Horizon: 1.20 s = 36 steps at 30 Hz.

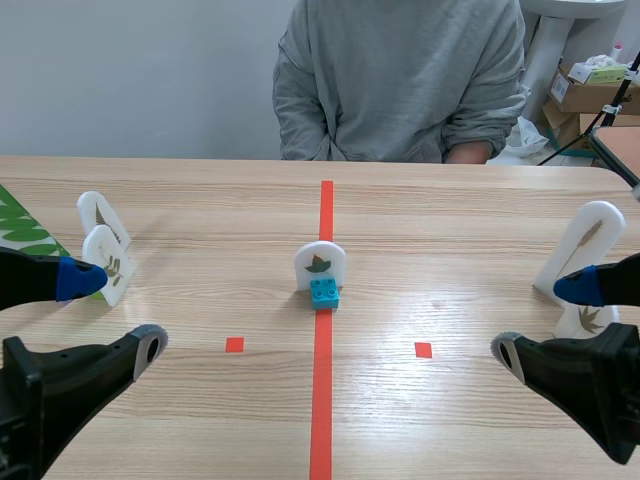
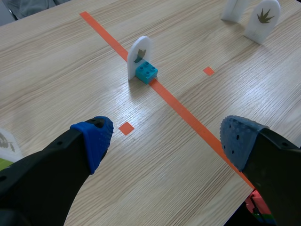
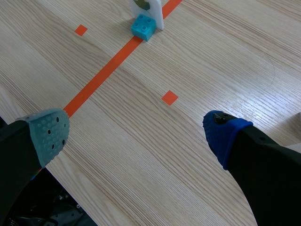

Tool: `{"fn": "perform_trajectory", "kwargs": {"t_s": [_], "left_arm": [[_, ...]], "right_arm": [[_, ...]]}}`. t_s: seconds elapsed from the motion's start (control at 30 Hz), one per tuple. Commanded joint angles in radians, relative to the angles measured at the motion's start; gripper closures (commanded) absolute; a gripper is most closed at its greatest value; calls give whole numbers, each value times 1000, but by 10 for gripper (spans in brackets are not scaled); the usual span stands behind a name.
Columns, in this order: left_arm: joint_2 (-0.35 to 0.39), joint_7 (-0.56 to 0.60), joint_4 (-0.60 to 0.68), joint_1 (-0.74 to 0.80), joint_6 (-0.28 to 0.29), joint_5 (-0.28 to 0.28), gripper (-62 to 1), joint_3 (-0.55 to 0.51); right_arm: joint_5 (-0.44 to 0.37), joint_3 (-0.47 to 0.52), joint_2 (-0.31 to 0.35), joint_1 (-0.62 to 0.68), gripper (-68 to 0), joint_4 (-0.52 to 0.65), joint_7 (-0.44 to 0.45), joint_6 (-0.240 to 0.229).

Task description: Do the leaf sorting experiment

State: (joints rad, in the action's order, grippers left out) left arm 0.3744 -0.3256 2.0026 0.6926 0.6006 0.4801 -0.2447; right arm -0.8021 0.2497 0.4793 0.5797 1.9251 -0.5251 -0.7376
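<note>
While the left gripper (image 1: 115,312) and right gripper (image 1: 540,320) hang open and empty in the lower corners, the leaf card (image 1: 320,263) stands against a blue brick (image 1: 323,292) at mid-frame. It looks light, stiff and slick: pinch its flat faces near the top.

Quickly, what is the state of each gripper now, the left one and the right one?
Left gripper: open, holding nothing.
Right gripper: open, holding nothing.
</note>
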Motion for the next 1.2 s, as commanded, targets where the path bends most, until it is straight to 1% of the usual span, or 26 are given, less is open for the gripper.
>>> {"fn": "perform_trajectory", "kwargs": {"t_s": [0.0,0.87,1.03,1.1,1.17], "left_arm": [[6,11,1,5,1,10,-493,0],[6,11,1,5,1,10,-493,0],[6,11,1,5,1,10,-493,0],[6,11,1,5,1,10,-493,0],[5,11,1,5,1,10,-493,0]], "right_arm": [[-14,10,10,-6,-582,4,15,-8],[-12,10,10,-6,-582,4,14,-8],[43,2,11,-38,-582,-13,5,-8],[68,-15,16,-77,-582,-42,2,-8],[73,-45,29,-128,-582,-85,1,-8]]}}
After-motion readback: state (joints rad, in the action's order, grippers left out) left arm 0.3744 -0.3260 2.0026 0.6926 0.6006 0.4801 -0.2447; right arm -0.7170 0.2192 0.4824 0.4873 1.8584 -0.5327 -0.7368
